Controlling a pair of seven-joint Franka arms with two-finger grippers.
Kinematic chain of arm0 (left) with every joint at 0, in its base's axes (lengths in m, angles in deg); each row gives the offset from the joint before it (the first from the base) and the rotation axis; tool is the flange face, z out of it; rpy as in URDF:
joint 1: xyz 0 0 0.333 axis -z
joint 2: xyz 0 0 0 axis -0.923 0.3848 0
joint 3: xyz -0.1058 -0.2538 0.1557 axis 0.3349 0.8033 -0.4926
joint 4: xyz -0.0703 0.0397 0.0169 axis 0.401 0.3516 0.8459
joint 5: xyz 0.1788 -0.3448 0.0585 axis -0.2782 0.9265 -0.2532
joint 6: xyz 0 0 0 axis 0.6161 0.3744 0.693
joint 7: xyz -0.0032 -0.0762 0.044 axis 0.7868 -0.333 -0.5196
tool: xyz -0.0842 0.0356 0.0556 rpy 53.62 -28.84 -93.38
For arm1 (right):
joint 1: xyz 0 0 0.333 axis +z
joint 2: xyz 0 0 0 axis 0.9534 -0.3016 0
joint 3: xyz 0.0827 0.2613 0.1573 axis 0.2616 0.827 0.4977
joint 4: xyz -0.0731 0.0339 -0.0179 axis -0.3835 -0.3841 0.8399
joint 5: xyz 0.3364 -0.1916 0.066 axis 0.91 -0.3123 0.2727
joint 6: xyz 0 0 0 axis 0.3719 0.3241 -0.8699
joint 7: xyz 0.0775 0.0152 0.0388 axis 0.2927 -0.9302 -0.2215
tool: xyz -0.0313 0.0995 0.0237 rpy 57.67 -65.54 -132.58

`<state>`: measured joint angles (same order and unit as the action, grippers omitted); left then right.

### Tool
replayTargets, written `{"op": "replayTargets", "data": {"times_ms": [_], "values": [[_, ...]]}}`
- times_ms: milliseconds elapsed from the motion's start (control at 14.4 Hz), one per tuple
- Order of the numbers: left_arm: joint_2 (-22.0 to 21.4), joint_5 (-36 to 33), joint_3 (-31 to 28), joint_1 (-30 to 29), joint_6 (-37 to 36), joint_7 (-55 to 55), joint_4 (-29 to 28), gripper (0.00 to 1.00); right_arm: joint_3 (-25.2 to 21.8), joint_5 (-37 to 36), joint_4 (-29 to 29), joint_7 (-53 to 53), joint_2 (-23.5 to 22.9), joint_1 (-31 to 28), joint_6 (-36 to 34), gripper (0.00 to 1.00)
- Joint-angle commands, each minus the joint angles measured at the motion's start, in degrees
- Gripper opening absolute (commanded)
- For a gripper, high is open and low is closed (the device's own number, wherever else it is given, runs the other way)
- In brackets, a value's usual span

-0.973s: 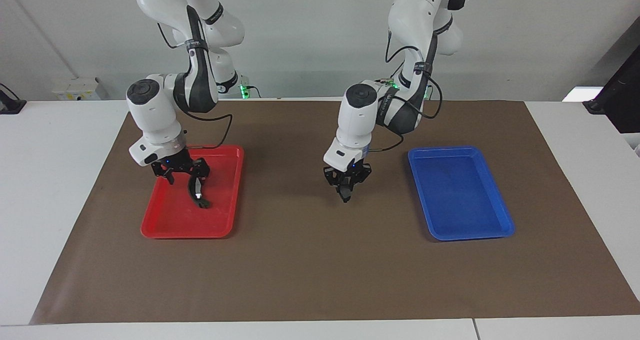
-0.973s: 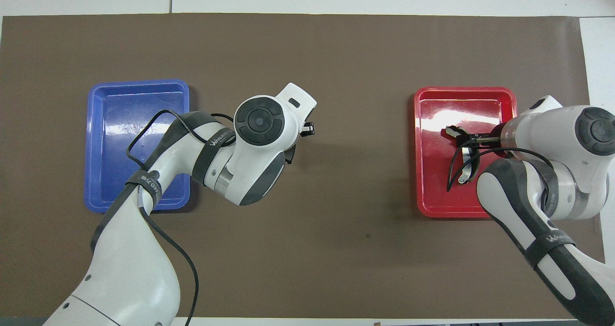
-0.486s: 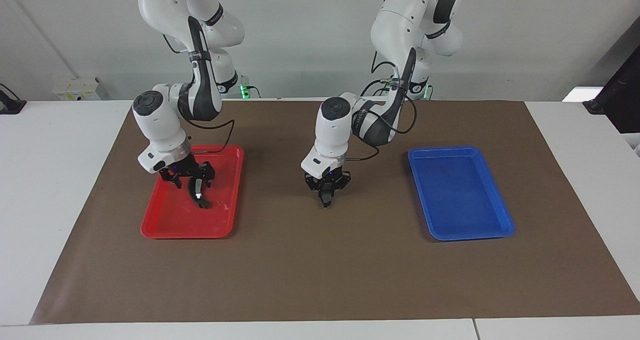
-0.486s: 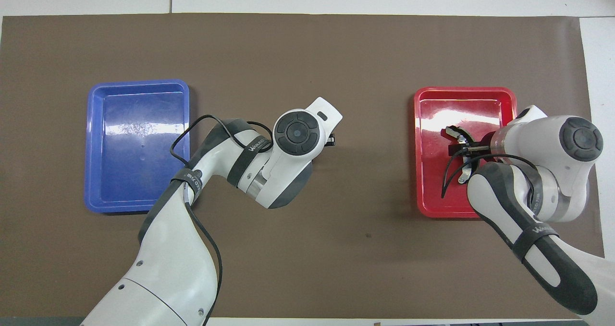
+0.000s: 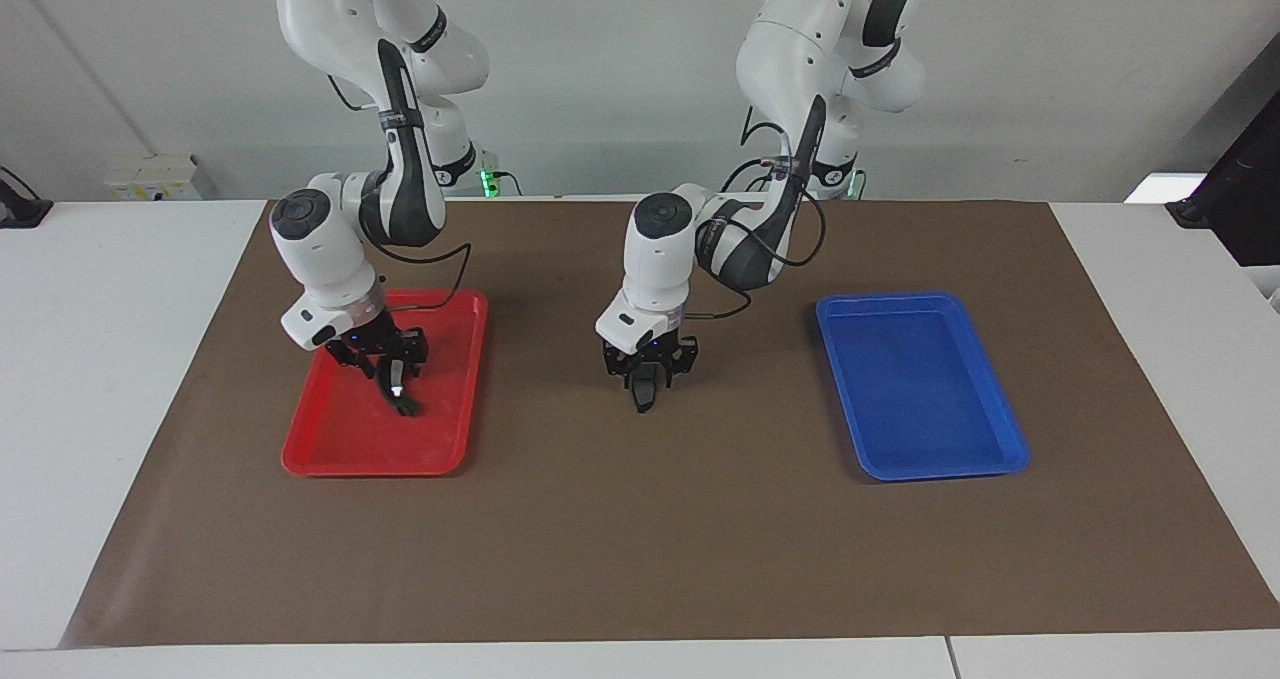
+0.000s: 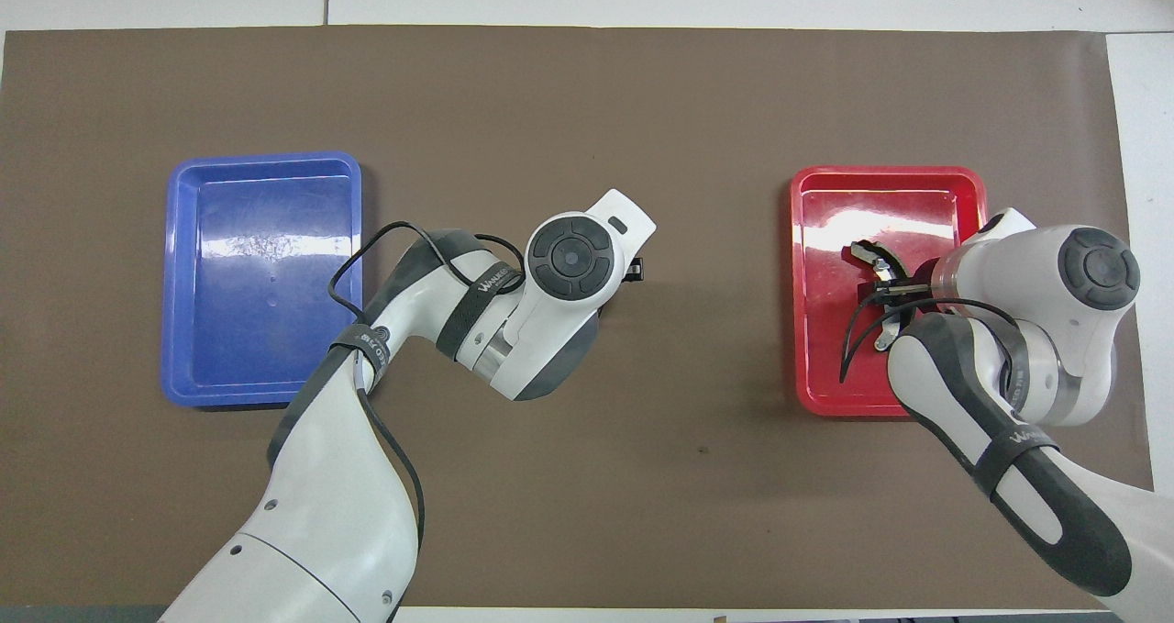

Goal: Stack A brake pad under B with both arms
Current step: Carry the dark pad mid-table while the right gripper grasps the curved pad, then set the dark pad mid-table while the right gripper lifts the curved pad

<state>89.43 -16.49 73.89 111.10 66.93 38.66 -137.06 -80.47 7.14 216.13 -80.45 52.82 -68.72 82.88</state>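
B (image 5: 402, 399), the long curved black pad with a bright spot, lies in the red tray (image 5: 440, 454). Its silvery end (image 6: 864, 253) shows in the overhead view. My right gripper (image 5: 385, 364) is low in the tray, open, with a finger on each side of B's upper part; it also shows in the overhead view (image 6: 885, 288). My left gripper (image 5: 643, 381) is letting go of the A brake pad (image 5: 641, 397), a short dark-grey piece on the brown mat, between the two trays. In the overhead view the left hand hides the A pad.
An empty blue tray (image 5: 920, 389) stands on the mat toward the left arm's end of the table, also seen from overhead (image 6: 261, 274). The red tray (image 6: 825, 201) holds only B. The brown mat (image 5: 640, 539) covers the table's middle.
My left gripper has carried the A pad away from the blue tray toward the red tray and a little lower. My right gripper has turned and settled lower around B, which has not moved.
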Motion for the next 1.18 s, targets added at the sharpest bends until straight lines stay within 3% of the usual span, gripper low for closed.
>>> {"op": "replayTargets", "data": {"times_ms": [0,69,208,625,1112], "values": [[-5.01,-0.93,-0.55,-1.97,-0.19,-2.36,-4.79,0.90,0.19,1.25,0.83,1.92,0.22,-0.30,1.29,0.53],[-7.73,-0.93,-0.46,-3.55,-0.19,-4.73,-7.07,0.90,0.19,1.25,0.75,1.75,0.30,-0.30,1.12,0.28],[-13.88,-0.93,-0.46,-6.98,-1.15,-10.00,-11.82,0.92,0.28,1.25,0.13,0.26,0.65,-0.21,0.68,0.06],[-22.34,-0.93,-0.46,-19.19,-14.76,-26.25,-12.89,0.94,0.37,1.16,-13.64,-10.18,0.75,4.35,-17.23,0.02],[-27.70,-0.84,-0.46,-32.64,-16.01,-38.24,-11.84,0.99,0.37,0.46,-18.94,-27.85,-1.36,17.71,-18.67,0.00]]}}
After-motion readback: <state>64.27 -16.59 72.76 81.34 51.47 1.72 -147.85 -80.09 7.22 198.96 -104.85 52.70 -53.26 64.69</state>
